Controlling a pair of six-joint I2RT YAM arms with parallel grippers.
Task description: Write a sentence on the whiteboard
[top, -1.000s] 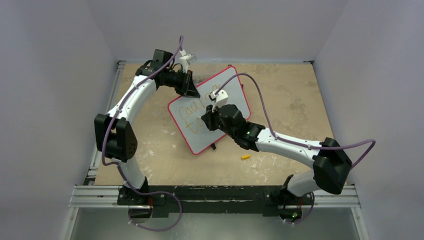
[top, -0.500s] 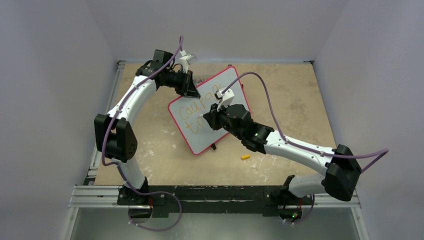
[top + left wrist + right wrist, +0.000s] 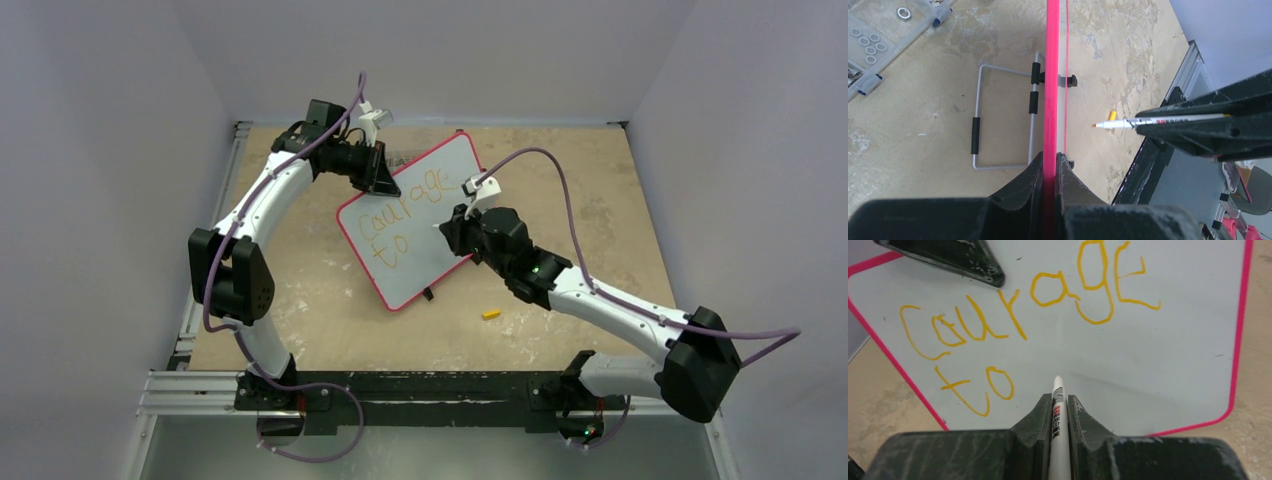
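The whiteboard (image 3: 415, 272) stands tilted on the table, with a pale face and a red-pink rim (image 3: 1051, 75). My left gripper (image 3: 388, 185) is shut on its upper left edge, and the rim is pinched between the jaws (image 3: 1050, 161). The sentence (image 3: 1033, 300) reads "courage" in orange-yellow, with "to" (image 3: 978, 387) below it. My right gripper (image 3: 447, 232) is shut on a white marker (image 3: 1058, 412). It points at the bare face right of "to". In the left wrist view the marker's tip (image 3: 1095, 125) hangs a short way off the board.
A yellow marker cap (image 3: 490, 314) lies on the table near the board's lower corner. A wire stand (image 3: 977, 125) sits behind the board. A clear parts box (image 3: 878, 40) with washers lies beyond it. Walls close in the table on three sides.
My right gripper has carried the marker to the right and back off the board, uncovering "courage" and "to". The left arm and the board have not moved.
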